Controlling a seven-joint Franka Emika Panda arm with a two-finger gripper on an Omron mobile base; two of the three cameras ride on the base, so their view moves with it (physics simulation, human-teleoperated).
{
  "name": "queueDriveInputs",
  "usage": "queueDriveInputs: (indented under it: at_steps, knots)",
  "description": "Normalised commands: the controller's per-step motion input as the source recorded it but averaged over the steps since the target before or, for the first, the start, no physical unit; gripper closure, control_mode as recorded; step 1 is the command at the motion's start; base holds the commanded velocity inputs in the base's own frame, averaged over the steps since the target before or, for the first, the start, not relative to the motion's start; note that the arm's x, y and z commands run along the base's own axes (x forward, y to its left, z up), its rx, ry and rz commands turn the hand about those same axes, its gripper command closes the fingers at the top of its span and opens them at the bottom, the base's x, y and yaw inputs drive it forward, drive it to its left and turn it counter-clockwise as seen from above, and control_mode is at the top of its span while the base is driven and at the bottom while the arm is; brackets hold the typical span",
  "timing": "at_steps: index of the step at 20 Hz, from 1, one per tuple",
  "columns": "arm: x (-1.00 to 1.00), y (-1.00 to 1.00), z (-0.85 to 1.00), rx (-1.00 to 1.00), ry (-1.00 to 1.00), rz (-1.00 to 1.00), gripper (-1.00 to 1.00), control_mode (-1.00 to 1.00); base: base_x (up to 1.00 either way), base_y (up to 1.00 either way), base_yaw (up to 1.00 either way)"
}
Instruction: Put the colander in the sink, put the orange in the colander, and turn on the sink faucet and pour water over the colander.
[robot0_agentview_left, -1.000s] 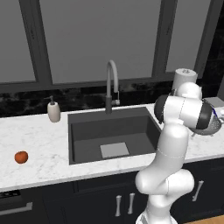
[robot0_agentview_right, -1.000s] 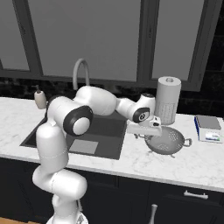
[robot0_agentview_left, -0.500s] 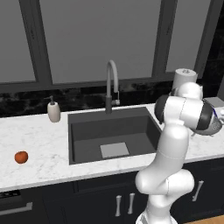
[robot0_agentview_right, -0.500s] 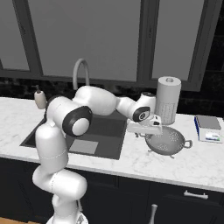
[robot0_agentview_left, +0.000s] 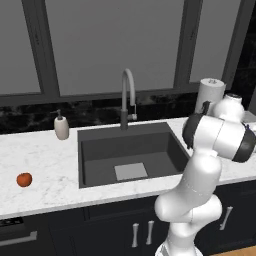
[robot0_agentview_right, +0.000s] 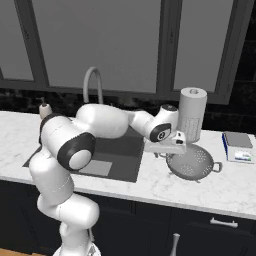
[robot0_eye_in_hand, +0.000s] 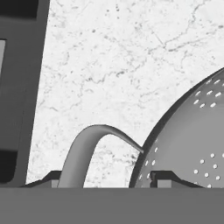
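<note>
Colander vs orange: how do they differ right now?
The colander is a grey perforated metal bowl; the orange is a small solid orange-red ball. The colander sits right of the sink at the gripper; the orange lies far left, untouched. Both rest on the counter.

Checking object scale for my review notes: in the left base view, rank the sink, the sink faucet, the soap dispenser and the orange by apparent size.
1. sink
2. sink faucet
3. soap dispenser
4. orange, smallest, though it sits nearer the camera than the dispenser.
</note>
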Motion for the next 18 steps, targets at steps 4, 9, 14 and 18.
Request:
queueDriveInputs:
  at_steps: [4,9,14,18]
  knots:
    - [-0.4,0.21,0.32,-0.09,-0.04,0.1,1.0,-1.0,0.0,0.0,0.0]
    - [-0.12,0.31,0.31,-0.01,0.0,0.24,1.0,-1.0,0.0,0.0,0.0]
    - [-0.18,0.43,0.1,-0.01,0.0,0.41,1.0,-1.0,0.0,0.0,0.0]
    - [-0.21,0.9,0.0,-0.08,0.0,0.47,1.0,-1.0,0.0,0.0,0.0]
